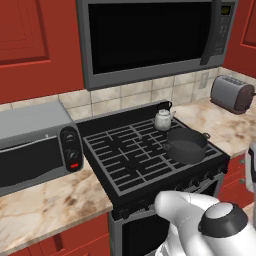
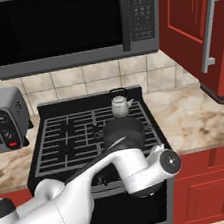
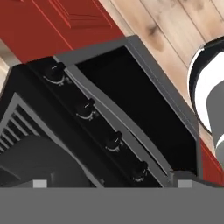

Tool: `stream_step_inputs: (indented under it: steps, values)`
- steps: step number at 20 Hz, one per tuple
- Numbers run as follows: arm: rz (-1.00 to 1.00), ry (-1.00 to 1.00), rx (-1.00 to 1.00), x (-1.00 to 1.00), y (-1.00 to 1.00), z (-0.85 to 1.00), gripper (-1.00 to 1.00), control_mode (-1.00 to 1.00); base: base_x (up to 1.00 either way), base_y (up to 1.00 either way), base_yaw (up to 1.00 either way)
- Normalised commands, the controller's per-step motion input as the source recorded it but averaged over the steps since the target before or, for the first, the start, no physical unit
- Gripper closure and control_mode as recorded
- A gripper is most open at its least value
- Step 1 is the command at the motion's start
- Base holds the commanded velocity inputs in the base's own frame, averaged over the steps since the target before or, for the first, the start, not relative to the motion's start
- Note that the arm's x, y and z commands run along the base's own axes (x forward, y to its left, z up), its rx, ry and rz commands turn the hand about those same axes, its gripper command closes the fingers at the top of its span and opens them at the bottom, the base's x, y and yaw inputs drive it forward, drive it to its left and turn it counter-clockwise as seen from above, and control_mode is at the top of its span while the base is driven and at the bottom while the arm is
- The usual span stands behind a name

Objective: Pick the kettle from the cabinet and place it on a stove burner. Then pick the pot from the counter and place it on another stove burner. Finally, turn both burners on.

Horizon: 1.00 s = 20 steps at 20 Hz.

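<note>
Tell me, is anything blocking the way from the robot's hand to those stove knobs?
Nothing visible is. The hand view looks straight at the row of black knobs on the stove's front, with open space before them. The kettle and pot already sit on burners on top, behind the knob row.

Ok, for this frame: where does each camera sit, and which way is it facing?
Left base view: behind the arm's left, looking forward and down at the stove; white arm lower right.
Right base view: behind its right, same stove; arm lower left.
Hand view: on the hand, aimed at the stove knobs.
Both base views share the kettle and pot on burners.
</note>
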Motion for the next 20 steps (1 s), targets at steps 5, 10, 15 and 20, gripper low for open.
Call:
stream_step_inputs:
  steps: [5, 10, 15, 20]
  values:
    - [-0.08, -0.15, 0.14, 0.00, 0.10, -0.12, -1.00, -1.00, 0.00, 0.00, 0.00]
    - [-0.10, -0.12, 0.13, 0.00, 0.09, -0.15, -1.00, -1.00, 0.00, 0.00, 0.00]
    - [-0.10, -0.07, 0.13, 0.00, 0.10, -0.14, -1.00, -1.00, 0.00, 0.00, 0.00]
    - [-0.09, 0.00, 0.14, 0.02, 0.17, -0.12, -1.00, -1.00, 0.00, 0.00, 0.00]
